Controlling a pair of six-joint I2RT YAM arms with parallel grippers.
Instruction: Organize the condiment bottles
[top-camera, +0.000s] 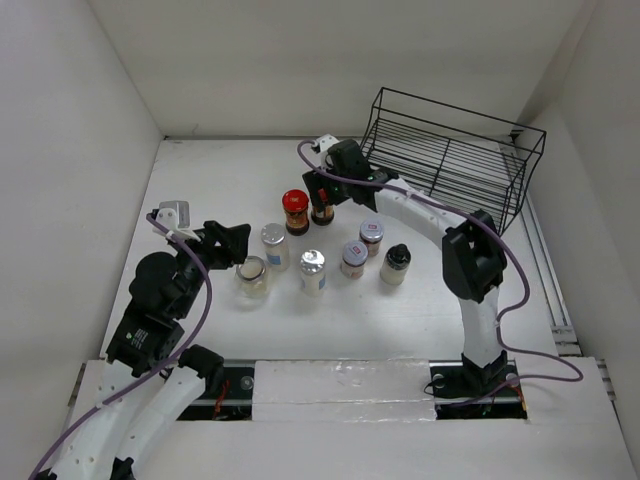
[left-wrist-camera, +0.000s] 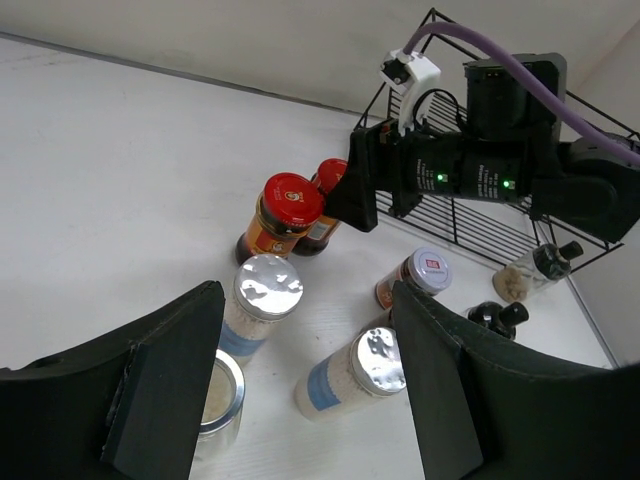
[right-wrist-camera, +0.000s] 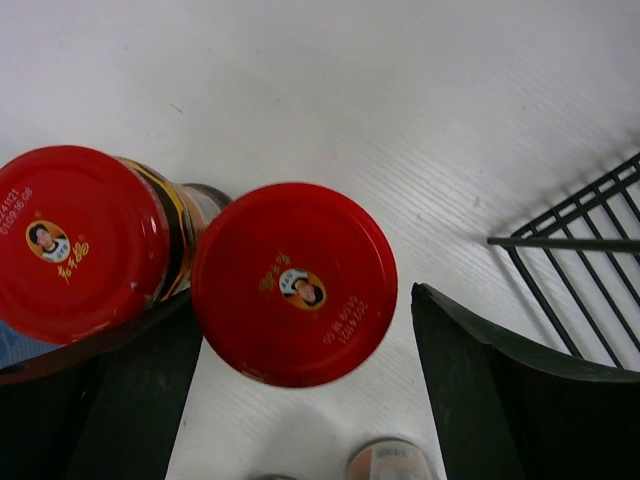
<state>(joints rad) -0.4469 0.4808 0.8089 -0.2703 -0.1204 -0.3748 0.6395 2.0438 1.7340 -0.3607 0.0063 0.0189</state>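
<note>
Several condiment bottles stand mid-table. Two dark jars with red lids stand at the back: one free (top-camera: 295, 210), the other (top-camera: 322, 211) under my right gripper (top-camera: 326, 195). In the right wrist view that jar (right-wrist-camera: 293, 283) sits between the open jaws of my right gripper (right-wrist-camera: 300, 400), with a gap on its right side; the free one (right-wrist-camera: 80, 240) is beside it. My left gripper (top-camera: 236, 246) is open and empty next to a ring-lidded jar (top-camera: 252, 274). In the left wrist view, my left gripper (left-wrist-camera: 305, 390) frames two silver-lidded jars (left-wrist-camera: 268, 285) (left-wrist-camera: 378, 360).
A black wire rack (top-camera: 455, 160) stands at the back right, close behind my right gripper. Two label-lidded jars (top-camera: 354, 256) (top-camera: 371, 234) and a black-capped bottle (top-camera: 396, 263) stand right of centre. White walls enclose the table on three sides.
</note>
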